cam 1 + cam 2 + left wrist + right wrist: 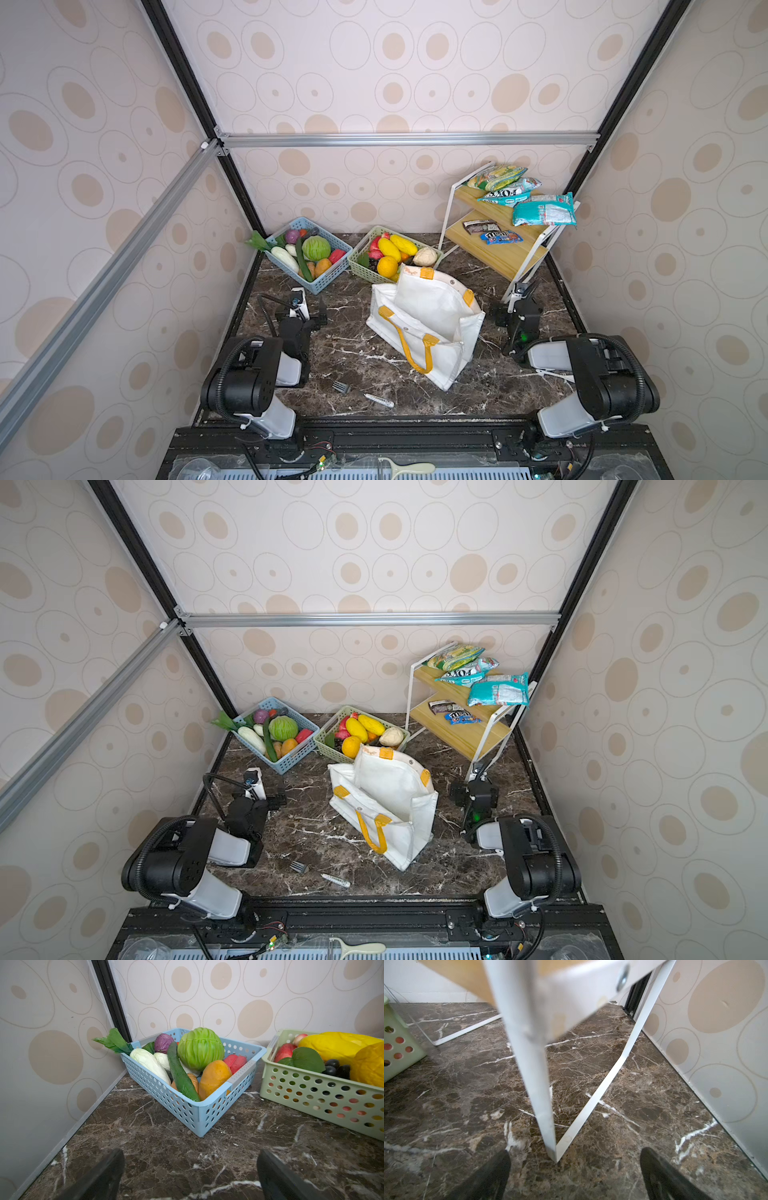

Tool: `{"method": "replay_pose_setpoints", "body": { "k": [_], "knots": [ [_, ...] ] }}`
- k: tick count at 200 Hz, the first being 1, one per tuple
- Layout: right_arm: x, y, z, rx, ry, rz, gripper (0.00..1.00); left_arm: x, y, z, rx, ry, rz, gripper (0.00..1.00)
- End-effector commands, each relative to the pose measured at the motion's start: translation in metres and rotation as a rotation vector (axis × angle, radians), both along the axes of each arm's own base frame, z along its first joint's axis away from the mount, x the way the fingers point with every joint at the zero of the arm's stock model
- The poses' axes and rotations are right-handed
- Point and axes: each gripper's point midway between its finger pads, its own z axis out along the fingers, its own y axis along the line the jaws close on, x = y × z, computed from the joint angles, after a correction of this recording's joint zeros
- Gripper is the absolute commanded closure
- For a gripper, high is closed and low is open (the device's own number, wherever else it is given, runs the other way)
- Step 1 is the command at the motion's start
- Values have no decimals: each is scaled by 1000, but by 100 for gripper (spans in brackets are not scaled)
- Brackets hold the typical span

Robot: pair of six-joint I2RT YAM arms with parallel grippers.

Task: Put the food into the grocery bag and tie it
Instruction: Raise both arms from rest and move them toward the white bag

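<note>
The white grocery bag (428, 328) (386, 808) with yellow handles slumps open at mid-table. The food lies in two baskets behind it. A dark cucumber (181, 1076), round green cabbage (200, 1051), pale white cabbage (149, 1064) with a green leaf (114, 1042) and a red pepper (235, 1062) fill the blue one. A beige knobbly ball (424, 256) sits in the green one. My left gripper (311, 305) (191, 1157) is open and empty, just short of the blue basket. My right gripper (524, 290) (574, 1155) is open and empty at the shelf's front foot, right of the bag.
The blue basket (328, 282) and green basket (361, 266) stand side by side at the back. A white-framed wooden shelf (494, 249) with snack packets stands at back right, its leg (548, 1136) close to my right fingers. A fork (341, 387) and a marker (379, 400) lie near the front edge.
</note>
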Motion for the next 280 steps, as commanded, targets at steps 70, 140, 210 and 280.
{"method": "replay_pose_setpoints", "body": {
  "k": [70,140,210,280],
  "knots": [
    [5,1,8,-6,-21,5,0,7,-2,11,18,-36,-10,1],
    [5,1,8,-6,-20,5,0,6,-2,11,14,-35,-11,1],
    [5,1,7,-6,-19,2,0,7,-2,11,10,-36,-13,1],
    [-10,-4,38,11,13,-34,0,12,23,31,-23,1,134,1]
  ]
}}
